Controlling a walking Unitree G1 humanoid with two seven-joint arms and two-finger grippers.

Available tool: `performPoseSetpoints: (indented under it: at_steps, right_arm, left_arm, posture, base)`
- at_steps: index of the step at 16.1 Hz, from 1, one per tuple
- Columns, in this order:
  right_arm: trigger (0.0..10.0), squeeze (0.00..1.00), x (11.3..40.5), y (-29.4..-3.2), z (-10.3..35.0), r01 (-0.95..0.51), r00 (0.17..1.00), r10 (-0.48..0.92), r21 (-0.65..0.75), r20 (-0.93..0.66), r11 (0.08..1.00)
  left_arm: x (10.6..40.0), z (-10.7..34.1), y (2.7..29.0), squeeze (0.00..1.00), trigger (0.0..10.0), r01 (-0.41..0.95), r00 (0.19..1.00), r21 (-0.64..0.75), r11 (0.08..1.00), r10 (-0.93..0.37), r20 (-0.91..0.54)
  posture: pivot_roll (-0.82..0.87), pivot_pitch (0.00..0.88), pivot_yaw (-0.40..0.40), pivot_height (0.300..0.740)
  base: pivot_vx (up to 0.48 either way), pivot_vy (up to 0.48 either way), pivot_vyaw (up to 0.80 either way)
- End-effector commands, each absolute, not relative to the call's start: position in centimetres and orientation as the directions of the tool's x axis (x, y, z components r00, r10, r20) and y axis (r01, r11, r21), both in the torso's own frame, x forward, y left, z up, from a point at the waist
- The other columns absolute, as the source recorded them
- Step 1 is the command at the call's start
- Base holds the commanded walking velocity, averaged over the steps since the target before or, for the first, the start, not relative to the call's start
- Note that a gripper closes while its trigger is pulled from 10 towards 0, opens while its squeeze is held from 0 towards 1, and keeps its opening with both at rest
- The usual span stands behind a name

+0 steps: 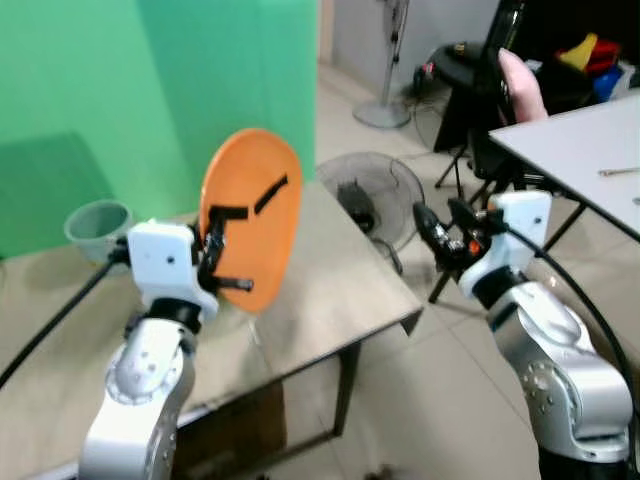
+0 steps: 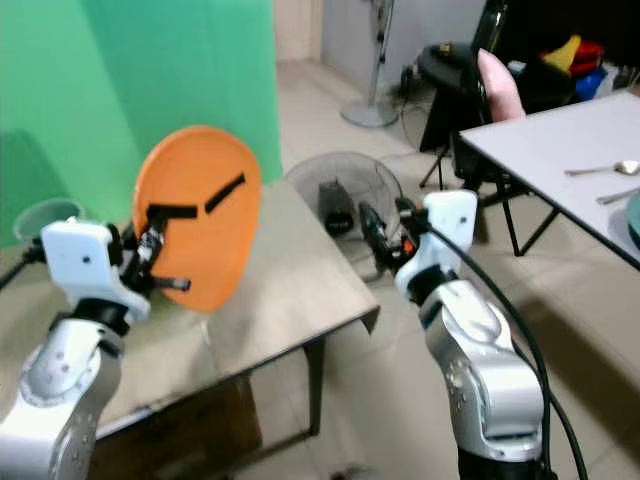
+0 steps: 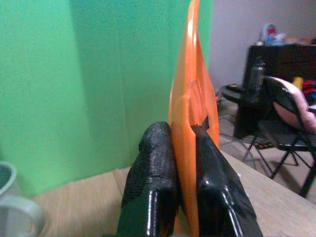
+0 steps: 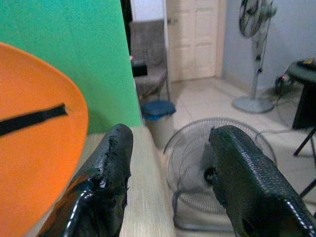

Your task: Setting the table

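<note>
Plate [image 1: 252,215] on edge, upright, clamped in left gripper [image 1: 222,255] jaws; right gripper [image 4: 170,182] jaws apart

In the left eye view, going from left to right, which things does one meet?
Cup → left gripper holding the orange plate → floor fan → right gripper → white table.
</note>
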State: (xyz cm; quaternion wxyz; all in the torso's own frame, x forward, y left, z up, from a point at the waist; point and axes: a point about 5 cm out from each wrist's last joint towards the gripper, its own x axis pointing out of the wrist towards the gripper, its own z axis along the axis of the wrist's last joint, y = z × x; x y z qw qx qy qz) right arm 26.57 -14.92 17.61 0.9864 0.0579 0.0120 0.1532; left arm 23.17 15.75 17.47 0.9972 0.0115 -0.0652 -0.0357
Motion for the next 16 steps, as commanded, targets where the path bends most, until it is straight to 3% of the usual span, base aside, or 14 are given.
performPoseSetpoints:
  at_steps: [1, 9, 16]
  right_arm:
    - [10.0, 0.0, 26.6, -15.1, 17.8, -0.306, 0.951, 0.309, 0.11, -0.011, 0.946]
    - [10.0, 0.0, 26.5, -15.8, 17.7, -0.251, 0.968, 0.252, 0.096, 0.005, 0.963]
    - [10.0, 0.0, 26.4, -16.5, 17.4, -0.188, 0.982, 0.188, 0.038, 0.006, 0.981]
  left_arm:
    - [23.1, 18.3, 15.8, 0.0, 10.0, 0.057, 0.985, 0.017, 0.998, -0.06, 0.164]
    - [23.1, 17.9, 15.8, 0.0, 10.0, 0.017, 0.985, 0.105, 0.994, -0.035, 0.167]
    - [22.9, 17.1, 15.6, 0.0, 10.0, 0.059, 0.991, 0.057, 0.997, -0.065, 0.117]
  posture:
    - [-0.11, 0.0, 0.001, 0.74]
    - [-0.12, 0.0, 0.009, 0.74]
    - [-0.13, 0.0, 0.01, 0.74]
  base:
    - [0.0, 0.0, 0.0]
    - [0.0, 0.0, -0.7]
    - [0.0, 0.0, -0.8]
